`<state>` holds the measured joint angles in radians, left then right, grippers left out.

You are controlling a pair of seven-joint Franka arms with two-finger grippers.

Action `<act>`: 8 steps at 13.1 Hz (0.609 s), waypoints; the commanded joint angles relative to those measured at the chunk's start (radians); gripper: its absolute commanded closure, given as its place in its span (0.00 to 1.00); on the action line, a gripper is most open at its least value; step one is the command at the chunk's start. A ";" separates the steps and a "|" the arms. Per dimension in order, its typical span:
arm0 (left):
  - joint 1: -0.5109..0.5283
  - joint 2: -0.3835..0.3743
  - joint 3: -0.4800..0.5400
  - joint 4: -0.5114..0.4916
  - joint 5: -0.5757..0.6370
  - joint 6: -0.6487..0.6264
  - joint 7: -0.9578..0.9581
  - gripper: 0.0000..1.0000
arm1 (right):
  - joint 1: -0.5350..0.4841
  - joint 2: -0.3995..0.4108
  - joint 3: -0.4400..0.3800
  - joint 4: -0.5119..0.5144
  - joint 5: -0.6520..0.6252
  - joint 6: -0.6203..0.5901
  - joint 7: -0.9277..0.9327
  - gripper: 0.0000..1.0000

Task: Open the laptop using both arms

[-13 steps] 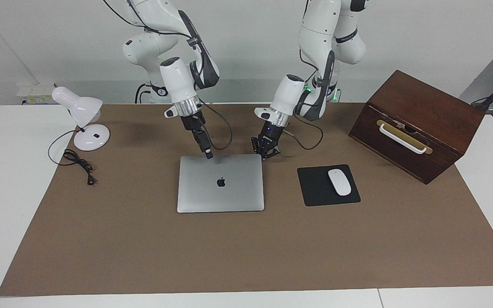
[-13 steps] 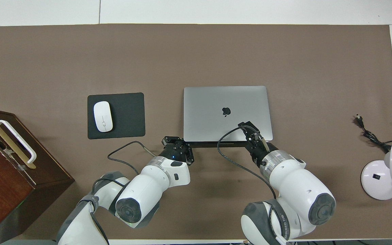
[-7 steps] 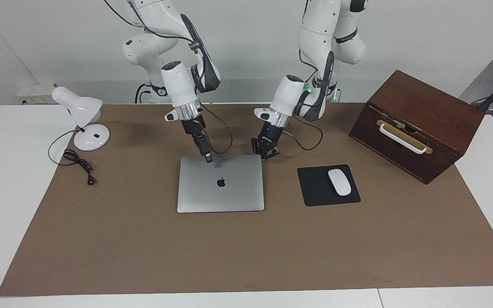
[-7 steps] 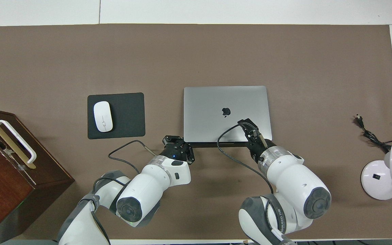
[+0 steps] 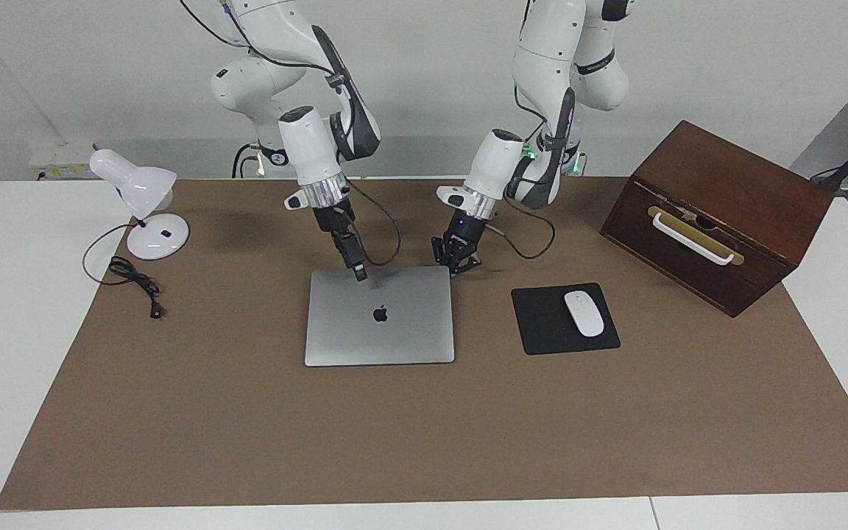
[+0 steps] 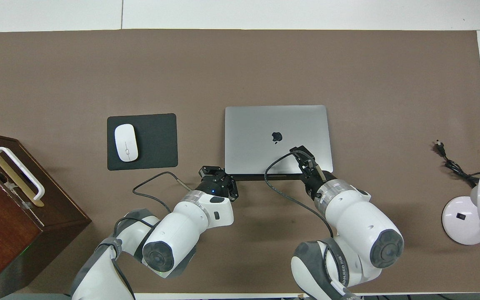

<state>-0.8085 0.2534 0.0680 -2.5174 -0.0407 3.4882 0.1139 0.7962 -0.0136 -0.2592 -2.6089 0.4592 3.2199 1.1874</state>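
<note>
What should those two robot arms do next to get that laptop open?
Probably the left gripper, shut at the corner of the partly open laptop nearest the robots, should nudge that edge of the lid upward. The right gripper has its tip down at the lid near the same edge, seemingly steadying it. The lid is raised a little, so opening has begun.

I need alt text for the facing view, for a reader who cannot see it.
A slightly open silver laptop lies on a brown table. The right gripper is at its lid near the robots' edge, and the shut left gripper is at the corner toward the left arm. A mouse on its pad, a wooden box and a lamp stand around.
</note>
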 commanded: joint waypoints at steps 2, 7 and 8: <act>-0.005 0.043 0.012 0.020 0.018 0.018 0.007 1.00 | 0.006 -0.032 0.040 -0.016 0.058 0.015 -0.011 0.00; -0.005 0.044 0.012 0.020 0.016 0.017 0.007 1.00 | 0.000 -0.011 0.040 -0.010 0.062 0.011 -0.029 0.00; -0.005 0.044 0.012 0.019 0.018 0.018 0.007 1.00 | -0.002 0.003 0.038 -0.007 0.061 0.012 -0.038 0.00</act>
<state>-0.8085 0.2538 0.0680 -2.5174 -0.0406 3.4888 0.1147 0.7963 -0.0219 -0.2203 -2.6126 0.4918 3.2199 1.1876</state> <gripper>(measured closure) 0.991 0.000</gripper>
